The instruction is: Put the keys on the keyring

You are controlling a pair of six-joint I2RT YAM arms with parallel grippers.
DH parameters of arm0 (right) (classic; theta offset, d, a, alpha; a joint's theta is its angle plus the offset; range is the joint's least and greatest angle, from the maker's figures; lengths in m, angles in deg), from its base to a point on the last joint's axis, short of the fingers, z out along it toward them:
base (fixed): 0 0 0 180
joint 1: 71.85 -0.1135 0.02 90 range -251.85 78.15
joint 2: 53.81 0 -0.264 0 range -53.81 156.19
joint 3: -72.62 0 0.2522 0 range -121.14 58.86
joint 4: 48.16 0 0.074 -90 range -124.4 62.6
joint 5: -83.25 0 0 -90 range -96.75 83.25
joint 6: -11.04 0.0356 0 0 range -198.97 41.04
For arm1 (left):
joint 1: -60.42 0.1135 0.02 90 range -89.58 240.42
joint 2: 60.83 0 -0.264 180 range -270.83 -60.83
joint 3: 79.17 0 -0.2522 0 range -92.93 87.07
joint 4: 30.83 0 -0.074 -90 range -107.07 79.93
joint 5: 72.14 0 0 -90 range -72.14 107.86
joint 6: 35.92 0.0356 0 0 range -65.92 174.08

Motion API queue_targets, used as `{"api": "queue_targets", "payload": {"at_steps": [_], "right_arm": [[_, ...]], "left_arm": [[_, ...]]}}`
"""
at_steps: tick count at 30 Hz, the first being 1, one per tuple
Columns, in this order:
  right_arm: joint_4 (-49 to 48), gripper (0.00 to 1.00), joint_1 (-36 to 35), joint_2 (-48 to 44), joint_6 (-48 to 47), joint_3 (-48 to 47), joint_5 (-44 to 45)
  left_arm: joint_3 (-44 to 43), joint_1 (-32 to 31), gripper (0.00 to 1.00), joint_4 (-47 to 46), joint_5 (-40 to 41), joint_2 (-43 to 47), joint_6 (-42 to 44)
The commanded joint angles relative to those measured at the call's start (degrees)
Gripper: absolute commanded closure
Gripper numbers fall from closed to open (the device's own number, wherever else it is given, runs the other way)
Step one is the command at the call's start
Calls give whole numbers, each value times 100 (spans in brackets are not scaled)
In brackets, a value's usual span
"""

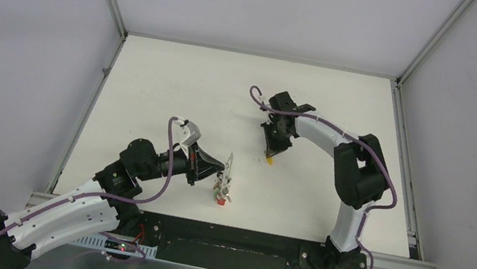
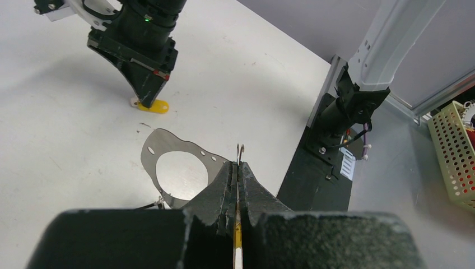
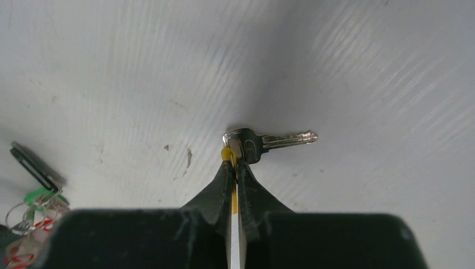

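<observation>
My left gripper point(image 1: 218, 170) point(image 2: 239, 166) is shut on the keyring point(image 1: 228, 163) point(image 2: 150, 163). It is a thin grey metal loop held upright above the table, and its hooked end point(image 2: 240, 149) sticks out past the fingertips. Keys point(image 1: 221, 194) point(image 3: 33, 208) with red, green and black tags hang from its lower part. My right gripper point(image 1: 269, 152) point(image 2: 147, 102) point(image 3: 235, 160) points down at the table. It is shut on the yellow tag point(image 1: 270, 159) point(image 2: 157, 106) point(image 3: 226, 152) of a silvery key point(image 3: 280, 139), which lies flat on the white table.
Grey enclosure walls and metal rails point(image 1: 87, 111) border the white table. The black base plate point(image 1: 232, 249) runs along the near edge. A green perforated basket point(image 2: 453, 157) stands off the table beyond the right arm's base point(image 2: 336, 120).
</observation>
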Motion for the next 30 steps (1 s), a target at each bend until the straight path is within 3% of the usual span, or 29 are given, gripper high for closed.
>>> {"api": "queue_targets", "payload": {"at_steps": [1, 2, 4, 9, 11, 15, 22, 30], "right_arm": [[155, 100, -3, -742, 338, 472, -682], [144, 100, -12, -863, 445, 629, -793], [95, 90, -33, -1155, 541, 1036, -1182], [-587, 47, -35, -2096, 966, 2002, -2160], [-728, 40, -13, -2325, 1119, 2197, -2264], [-703, 42, 64, -2285, 1284, 2277, -2278], [-754, 59, 141, -1850, 1439, 2224, -2354], [-388, 60, 150, -1648, 1079, 2028, -1773]], "left_arm": [[-213, -50, 100, -292, 90, -1, -182], [-213, -48, 100, -292, 81, -8, -194], [-206, -50, 100, -299, 79, -17, -217], [-147, -49, 100, -348, 64, -17, -344], [-122, -45, 100, -358, 55, -18, -387], [-91, -46, 100, -377, 41, -17, -465], [-99, -43, 100, -401, 43, -49, -569], [-64, -48, 100, -449, 81, -91, -703]]}}
